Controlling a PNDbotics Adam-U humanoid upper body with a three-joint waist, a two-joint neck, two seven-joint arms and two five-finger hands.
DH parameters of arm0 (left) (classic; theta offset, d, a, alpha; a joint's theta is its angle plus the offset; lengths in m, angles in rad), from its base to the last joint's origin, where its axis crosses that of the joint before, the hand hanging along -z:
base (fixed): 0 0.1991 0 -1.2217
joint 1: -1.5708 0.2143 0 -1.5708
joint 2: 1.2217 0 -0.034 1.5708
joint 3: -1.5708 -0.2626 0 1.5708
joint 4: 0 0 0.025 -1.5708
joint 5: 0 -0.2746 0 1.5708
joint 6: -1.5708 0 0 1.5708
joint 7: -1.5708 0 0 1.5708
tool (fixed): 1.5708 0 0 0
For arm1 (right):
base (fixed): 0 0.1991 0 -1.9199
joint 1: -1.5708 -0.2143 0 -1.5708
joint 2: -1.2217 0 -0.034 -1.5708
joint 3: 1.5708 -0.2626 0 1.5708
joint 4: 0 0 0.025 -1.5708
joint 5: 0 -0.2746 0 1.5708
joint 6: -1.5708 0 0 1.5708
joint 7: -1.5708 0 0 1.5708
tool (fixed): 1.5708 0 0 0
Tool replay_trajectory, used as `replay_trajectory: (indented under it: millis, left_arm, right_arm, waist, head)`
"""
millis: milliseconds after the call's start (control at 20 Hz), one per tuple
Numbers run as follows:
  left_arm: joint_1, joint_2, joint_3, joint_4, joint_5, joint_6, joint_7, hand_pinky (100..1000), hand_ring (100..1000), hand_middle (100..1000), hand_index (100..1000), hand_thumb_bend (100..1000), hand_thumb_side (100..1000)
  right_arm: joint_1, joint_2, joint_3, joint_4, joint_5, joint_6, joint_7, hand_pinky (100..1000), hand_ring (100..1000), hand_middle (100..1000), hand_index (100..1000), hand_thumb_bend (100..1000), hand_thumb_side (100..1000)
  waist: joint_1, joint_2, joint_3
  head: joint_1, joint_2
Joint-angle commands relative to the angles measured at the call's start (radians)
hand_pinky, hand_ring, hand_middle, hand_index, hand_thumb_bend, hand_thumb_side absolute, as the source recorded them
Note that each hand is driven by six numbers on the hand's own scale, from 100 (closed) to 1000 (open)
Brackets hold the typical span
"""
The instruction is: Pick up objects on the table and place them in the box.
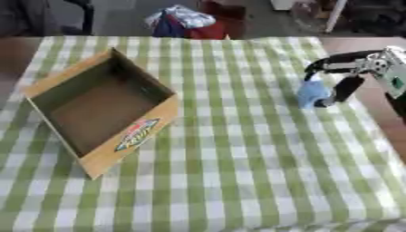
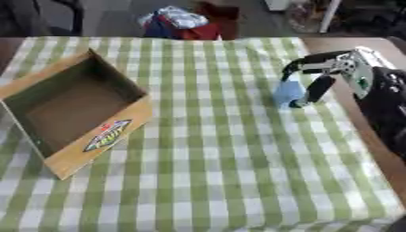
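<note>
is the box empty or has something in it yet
Empty: the box shows only bare cardboard inside. The blue thing is out on the cloth at the right hand.

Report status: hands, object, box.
Right hand curled round light blue object on tablecloth. Left hand out of view. Cardboard box empty, path unobstructed.

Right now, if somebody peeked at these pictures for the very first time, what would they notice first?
Probably the big cardboard box on the left of the green checked tablecloth, open and with nothing visible inside, a colourful sticker on its front wall. Next, the robot's right hand at the table's right edge, its black fingers curled round a small light-blue object that seems to be the only loose thing on the cloth.
</note>
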Motion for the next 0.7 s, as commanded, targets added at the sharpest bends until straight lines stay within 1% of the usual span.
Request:
replay_trajectory:
  millis: [50,300,450,550,600,650,700]
  left_arm:
    - [-0.014,0.014,0.004,-0.019,0.002,-0.001,0.000,650,597,655,701,100,679]
    - [-0.014,0.013,0.004,-0.019,0.002,-0.001,-0.001,650,598,654,701,100,679]
    - [-0.014,0.012,0.004,-0.019,0.003,-0.001,-0.001,650,598,654,701,100,679]
    - [-0.013,0.012,0.004,-0.019,0.003,-0.001,0.000,650,598,654,701,100,679]
    - [-0.013,0.012,0.004,-0.019,0.003,-0.001,0.000,650,598,654,701,100,679]
    - [-0.013,0.012,0.005,-0.019,0.003,-0.001,0.000,650,598,654,701,100,679]
    - [-0.013,0.012,0.005,-0.019,0.003,-0.001,0.000,650,599,654,701,100,679]
  right_arm:
    - [-0.015,-0.022,-0.014,0.005,0.024,-0.003,-0.011,906,1000,976,868,416,355]
    - [-0.015,-0.010,-0.018,0.020,0.043,0.005,-0.025,905,1000,971,853,410,346]
    - [-0.015,-0.003,-0.022,0.031,0.058,0.009,-0.036,902,1000,963,826,391,330]
    - [-0.015,-0.001,-0.027,0.035,0.064,0.011,-0.052,896,1000,952,782,357,303]
    - [-0.016,-0.001,-0.029,0.036,0.065,0.011,-0.062,891,999,947,747,315,301]
    - [-0.016,-0.001,-0.032,0.036,0.065,0.011,-0.073,886,994,938,715,303,276]
    - [-0.017,-0.001,-0.035,0.033,0.064,0.010,-0.085,878,986,926,672,252,254]
  waist:
    - [0.001,-0.011,0.000]
    - [0.003,-0.011,0.000]
    - [0.005,-0.010,0.000]
    - [0.006,-0.010,0.000]
    - [0.006,-0.011,0.000]
    - [0.006,-0.011,0.000]
    - [0.006,-0.011,-0.001]
  head:
    - [-0.001,0.005]
    - [-0.003,0.005]
    - [-0.004,0.005]
    - [-0.004,0.005]
    - [-0.004,0.005]
    - [-0.003,0.005]
    - [-0.003,0.005]
